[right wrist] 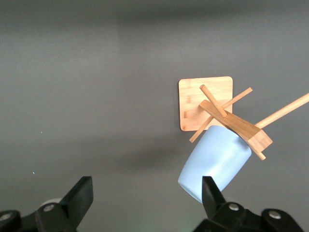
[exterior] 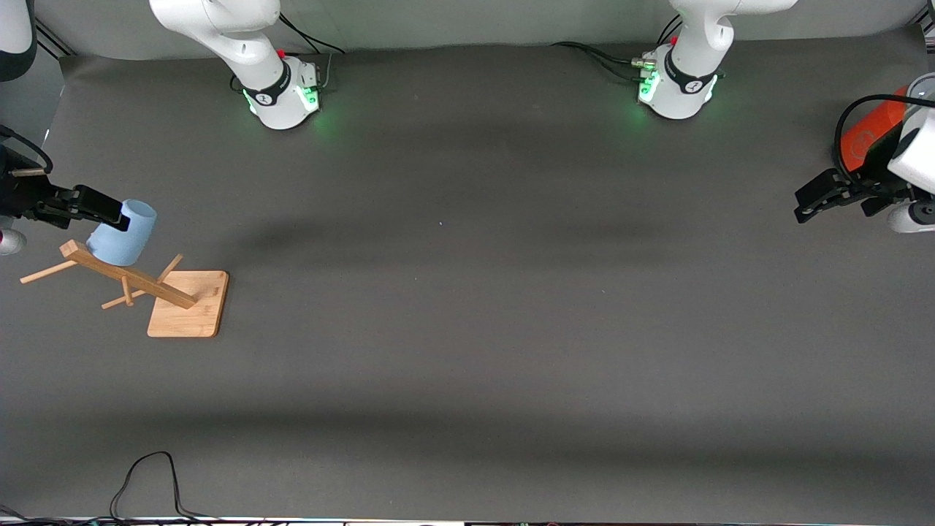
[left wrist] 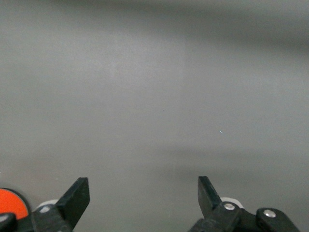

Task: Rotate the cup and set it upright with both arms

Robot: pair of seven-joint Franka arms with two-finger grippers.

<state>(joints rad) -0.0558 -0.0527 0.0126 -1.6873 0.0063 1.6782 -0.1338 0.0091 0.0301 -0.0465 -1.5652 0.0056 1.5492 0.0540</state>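
The pale-blue cup [exterior: 123, 234] hangs tilted, mouth down, on a peg of a wooden rack [exterior: 128, 276] toward the right arm's end of the table. It also shows in the right wrist view [right wrist: 215, 162]. My right gripper [exterior: 111, 210] is open and empty just beside the cup's closed end. In the right wrist view [right wrist: 145, 193] one fingertip [right wrist: 208, 191] overlaps the cup's edge, and I cannot tell whether it touches. My left gripper [exterior: 803, 207] is open and empty over the table at the left arm's end, and its wrist view [left wrist: 142, 193] shows only bare mat.
The rack stands on a square wooden base [exterior: 188, 305] with several thin pegs sticking out. An orange cylinder [exterior: 873, 135] stands beside the left gripper; its edge shows in the left wrist view [left wrist: 10, 204]. A black cable [exterior: 150, 475] lies near the front edge.
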